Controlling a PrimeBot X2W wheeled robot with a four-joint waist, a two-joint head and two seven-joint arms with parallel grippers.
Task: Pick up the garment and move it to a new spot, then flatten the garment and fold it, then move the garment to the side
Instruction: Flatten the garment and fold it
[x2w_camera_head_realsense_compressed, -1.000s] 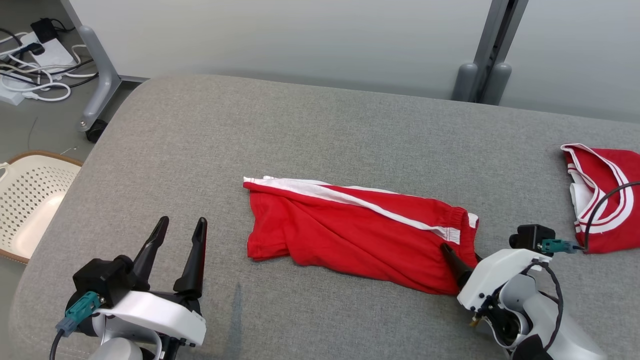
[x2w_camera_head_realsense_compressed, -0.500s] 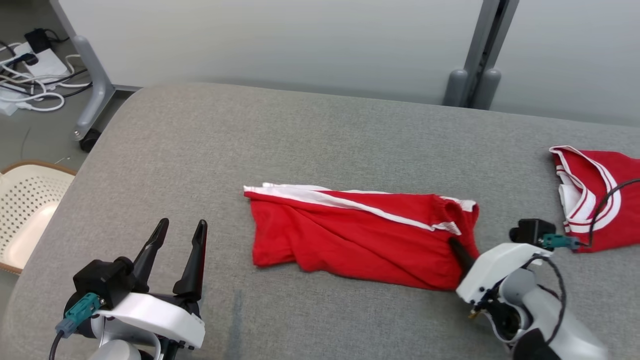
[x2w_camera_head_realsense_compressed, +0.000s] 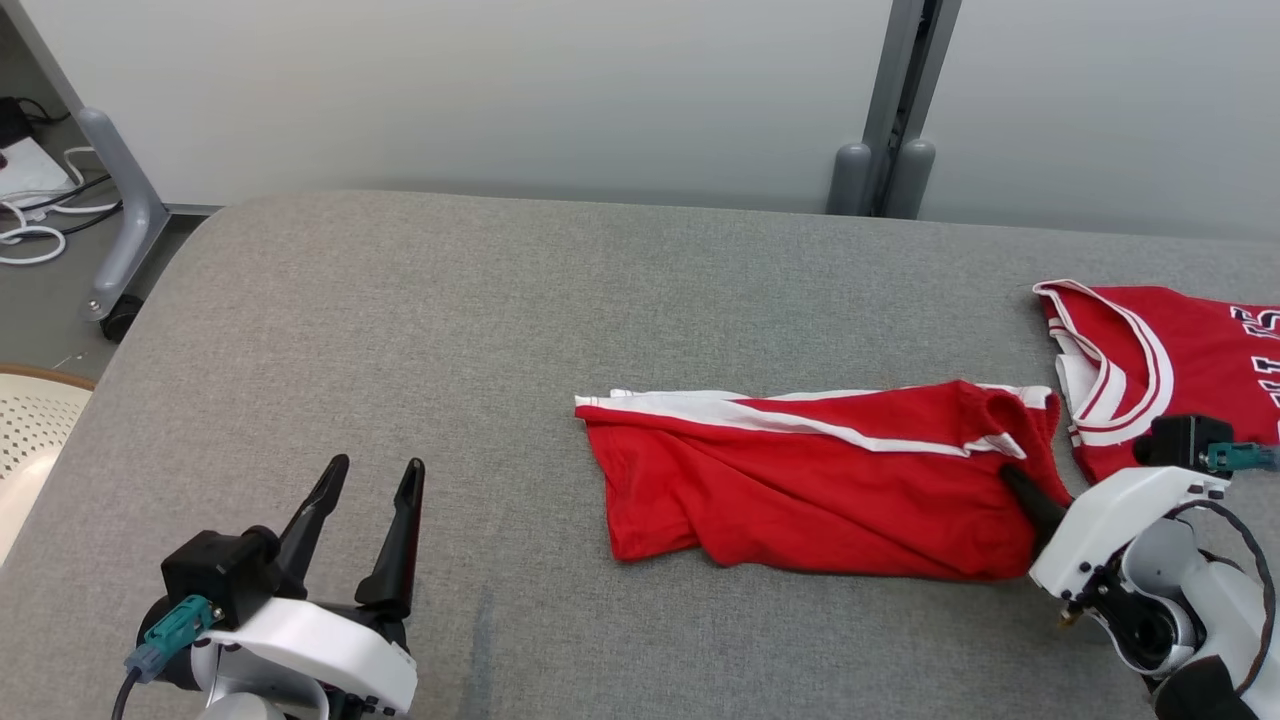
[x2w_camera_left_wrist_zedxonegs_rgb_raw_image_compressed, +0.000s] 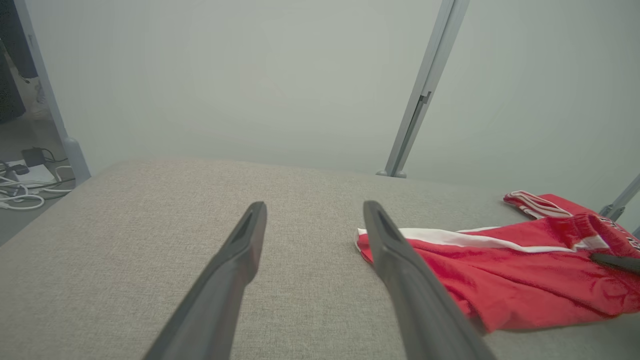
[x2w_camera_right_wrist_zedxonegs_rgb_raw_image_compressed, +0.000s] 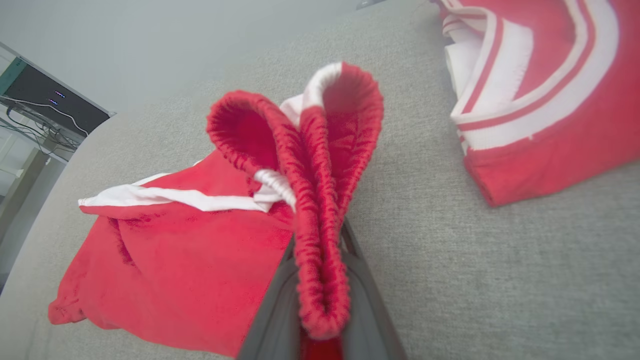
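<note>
Red shorts (x2w_camera_head_realsense_compressed: 800, 490), elastic waistband (x2w_camera_right_wrist_zedxonegs_rgb_raw_image_compressed: 320, 260) pinched in right gripper (x2w_camera_head_realsense_compressed: 1015, 478); left gripper (x2w_camera_head_realsense_compressed: 375, 475) spread wide, empty. Jersey (x2w_camera_head_realsense_compressed: 1170, 350) lettering cropped, illegible. Grey woven surface (x2w_camera_head_realsense_compressed: 450, 330); pale wall (x2w_camera_head_realsense_compressed: 500, 90) behind.

Shorts (x2w_camera_head_realsense_compressed: 820, 490): red knit cloth, matt, slightly fuzzy, with smooth white cloth side stripes; waistband (x2w_camera_right_wrist_zedxonegs_rgb_raw_image_compressed: 320, 250) gathered and ribbed.
Jersey (x2w_camera_head_realsense_compressed: 1190, 340): red cloth with white trim, matt, smoother.
Table top (x2w_camera_head_realsense_compressed: 450, 300): grey woven upholstery, coarse, matt.
Left gripper (x2w_camera_head_realsense_compressed: 378, 463) fingers (x2w_camera_left_wrist_zedxonegs_rgb_raw_image_compressed: 235, 270): dark plastic, smooth, dull sheen.
Wrist housing (x2w_camera_head_realsense_compressed: 310, 640): white plastic, satin.
Basket (x2w_camera_head_realsense_compressed: 30, 430): cream perforated plastic.
Post (x2w_camera_head_realsense_compressed: 895, 80): grey painted metal.
</note>
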